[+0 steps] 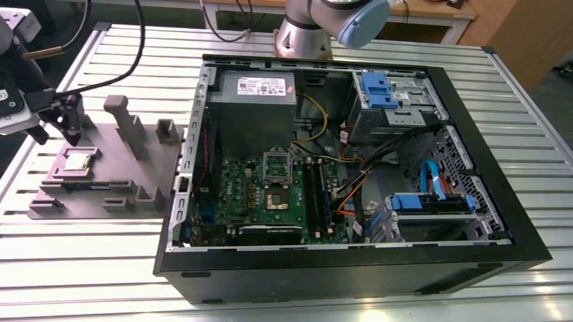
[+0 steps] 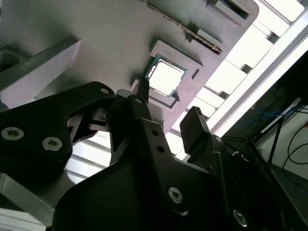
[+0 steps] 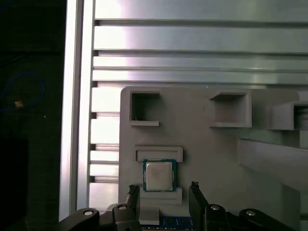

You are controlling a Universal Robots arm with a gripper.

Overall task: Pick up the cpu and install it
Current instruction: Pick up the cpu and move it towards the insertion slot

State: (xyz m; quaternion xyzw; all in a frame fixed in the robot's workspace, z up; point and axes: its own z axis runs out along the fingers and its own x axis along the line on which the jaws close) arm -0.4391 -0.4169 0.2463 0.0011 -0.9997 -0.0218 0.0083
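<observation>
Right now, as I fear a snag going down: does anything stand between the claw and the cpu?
Nothing visible does. The open claw hangs near the cpu, which lies bare in its recess on the grey fixture.

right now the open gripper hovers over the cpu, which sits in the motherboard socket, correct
No. The open gripper hovers over the cpu, but it sits in a grey holder plate outside the computer case, as the exterior view shows.

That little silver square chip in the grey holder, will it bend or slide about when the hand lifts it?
The cpu looks like a flat metal-topped plate, so probably stiff and light. Its smooth shiny top may be slippery. Being flat, it shouldn't roll.
</observation>
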